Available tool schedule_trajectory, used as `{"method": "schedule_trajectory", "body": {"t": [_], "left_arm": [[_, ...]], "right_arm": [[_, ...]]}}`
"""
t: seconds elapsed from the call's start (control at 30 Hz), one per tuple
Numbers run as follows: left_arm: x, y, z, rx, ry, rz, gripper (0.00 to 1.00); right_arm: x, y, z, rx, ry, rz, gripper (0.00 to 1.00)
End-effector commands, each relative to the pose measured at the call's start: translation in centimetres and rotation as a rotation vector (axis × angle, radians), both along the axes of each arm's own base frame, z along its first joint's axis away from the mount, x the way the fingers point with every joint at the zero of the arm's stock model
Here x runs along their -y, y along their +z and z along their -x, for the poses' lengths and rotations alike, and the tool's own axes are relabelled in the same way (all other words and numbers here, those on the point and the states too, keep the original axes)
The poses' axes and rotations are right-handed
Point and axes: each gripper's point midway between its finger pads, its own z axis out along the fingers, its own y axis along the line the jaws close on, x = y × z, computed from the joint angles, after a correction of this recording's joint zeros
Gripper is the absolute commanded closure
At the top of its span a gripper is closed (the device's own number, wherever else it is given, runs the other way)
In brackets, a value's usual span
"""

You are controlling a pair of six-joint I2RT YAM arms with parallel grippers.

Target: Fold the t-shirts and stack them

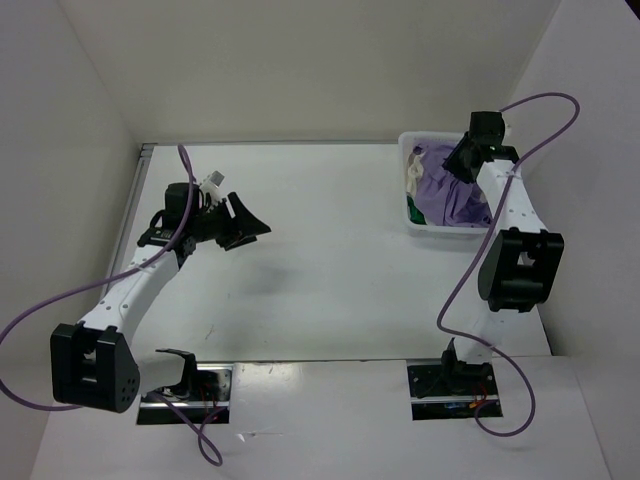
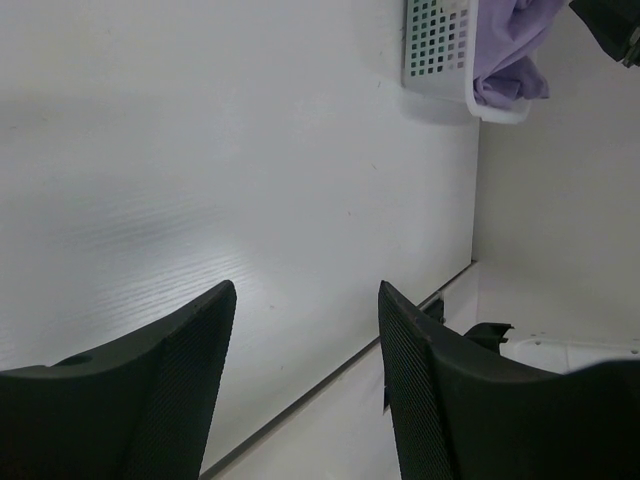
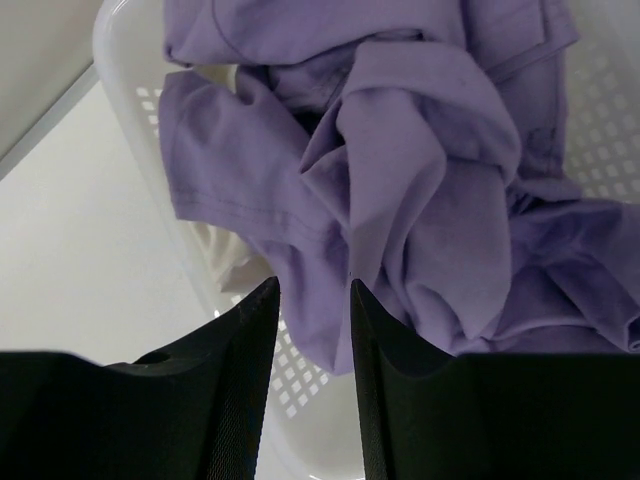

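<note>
Top external: shows lavender t-shirt (image 1: 455, 200) heaped over cream t-shirt (image 1: 415, 172) and green t-shirt (image 1: 413, 212) in basket (image 1: 404, 195). Suggests a task barely begun, with no folding and no stack. Places right gripper (image 1: 462, 158) directly above them, left gripper (image 1: 240, 222) well apart.
Left wrist: shows fingers spread wide, holding nothing.
Right wrist: shows fingers slightly parted, empty, with lavender t-shirt just beyond the tips.

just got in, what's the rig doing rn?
Early stage: all three shirts sit in the white plastic mesh basket at the table's far right corner, none folded yet. The right gripper hangs over the crumpled lavender purple t-shirt on top, jaws slightly apart, nothing pinched. A cream white t-shirt and a bright green t-shirt peek out beneath. The left gripper is open above the white table, holding nothing.
</note>
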Motion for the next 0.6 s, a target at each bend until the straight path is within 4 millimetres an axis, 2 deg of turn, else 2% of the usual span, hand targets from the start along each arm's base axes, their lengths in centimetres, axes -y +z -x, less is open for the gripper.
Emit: {"method": "schedule_trajectory", "body": {"t": [0.0, 0.13, 0.17, 0.27, 0.37, 0.47, 0.5, 0.57], "left_arm": [[-0.1, 0.2, -0.4, 0.029, -0.002, -0.001, 0.32], [-0.2, 0.1, -0.8, 0.035, 0.001, -0.014, 0.32], [-0.1, 0.2, -0.7, 0.034, -0.006, -0.008, 0.32], [0.1, 0.2, -0.9, 0.030, -0.009, 0.004, 0.32], [0.1, -0.1, -0.9, 0.021, -0.009, 0.003, 0.32], [0.1, -0.1, -0.9, 0.021, -0.009, 0.003, 0.32], [0.1, -0.5, -0.8, 0.012, -0.009, 0.002, 0.32], [0.1, -0.5, -0.8, 0.012, -0.009, 0.002, 0.32]], "right_arm": [[2.4, 0.8, -0.5, 0.024, -0.064, 0.092, 0.60], [2.7, -0.7, 0.0, -0.009, -0.079, 0.104, 0.60], [2.7, -0.6, -0.1, 0.000, -0.079, 0.105, 0.60], [2.1, -2.6, -0.3, -0.041, -0.052, 0.077, 0.61], [1.9, -3.6, -0.6, -0.053, -0.040, 0.066, 0.64], [1.7, -3.6, -0.9, -0.052, -0.032, 0.058, 0.76], [1.5, -3.6, -0.9, -0.049, -0.030, 0.041, 0.87], [1.4, -2.3, -1.0, -0.019, -0.037, 0.037, 0.98]]}}
